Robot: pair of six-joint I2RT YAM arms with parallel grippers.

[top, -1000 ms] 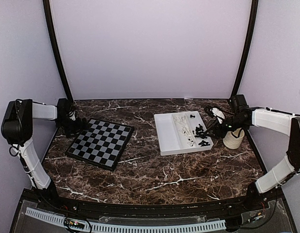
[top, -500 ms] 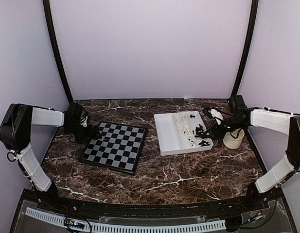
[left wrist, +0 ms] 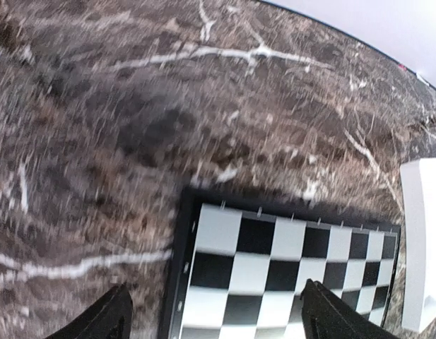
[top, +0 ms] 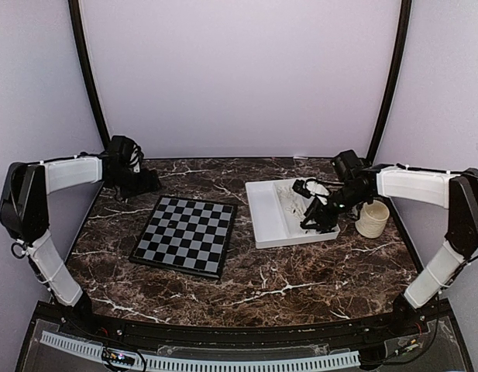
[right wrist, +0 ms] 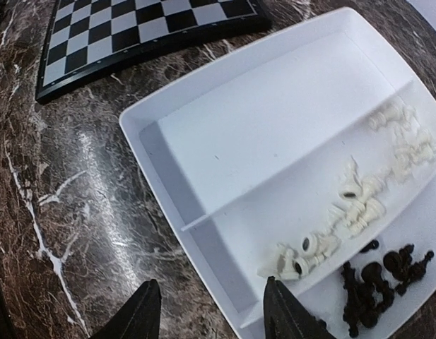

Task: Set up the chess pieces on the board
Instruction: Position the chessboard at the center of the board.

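The left gripper (left wrist: 219, 321) was spread wide with nothing between its jaws. It hung above the dark marble table (top: 262, 291), just past the far left corner of the board (top: 188, 235). The wrist view showed that corner between the two black fingertips (left wrist: 108, 318).

The right gripper (right wrist: 214, 311) was also parted and held nothing. It hung low over the right-hand part of a white tray (right wrist: 143, 131).

The board lay flat on the table left of centre, slightly turned, with the tray just to its right and apart from it.

All the chess pieces in sight lay inside the tray. The white pieces (right wrist: 359, 201) were scattered in a loose line along the inner divider. The black pieces (right wrist: 376, 282) were heaped beyond them, nearer the tray's outer wall.

A cream mug (top: 372, 218) stood on the table just right of the tray.
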